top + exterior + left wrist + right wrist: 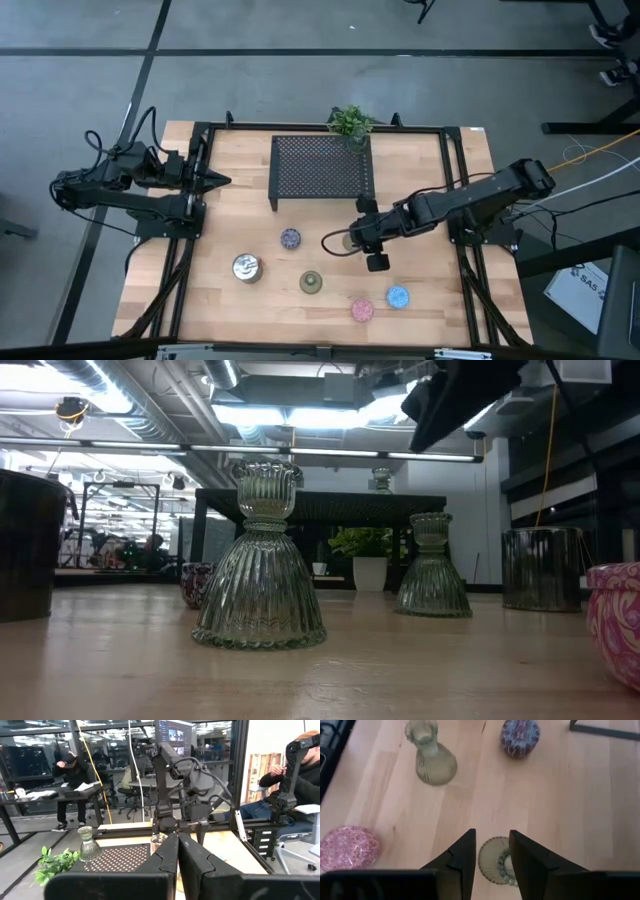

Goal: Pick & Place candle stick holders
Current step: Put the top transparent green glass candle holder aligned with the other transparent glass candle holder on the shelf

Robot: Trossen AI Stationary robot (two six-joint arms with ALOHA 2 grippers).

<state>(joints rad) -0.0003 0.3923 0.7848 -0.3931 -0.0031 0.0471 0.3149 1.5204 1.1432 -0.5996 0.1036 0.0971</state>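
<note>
My right gripper (338, 241) is open and hovers over an olive-green glass holder (492, 866) standing on its wide foot. Its fingers (462, 852) stand above the holder's two sides, well off the table in the low view (455, 400). On the table stand another olive holder (311, 283), a purple one (290, 238), a silver one (247, 268), a pink one (362, 310) and a blue one (397, 297). A third olive holder (89, 845) stands on the black mesh rack (320, 170). My left gripper (222, 181) is shut and empty at the table's left edge.
A small green plant (350, 122) stands behind the rack at the far edge. A second shiny silver cup (545, 568) shows at the right in the low view. A black frame runs around the table. People sit at desks beyond the table in the left wrist view.
</note>
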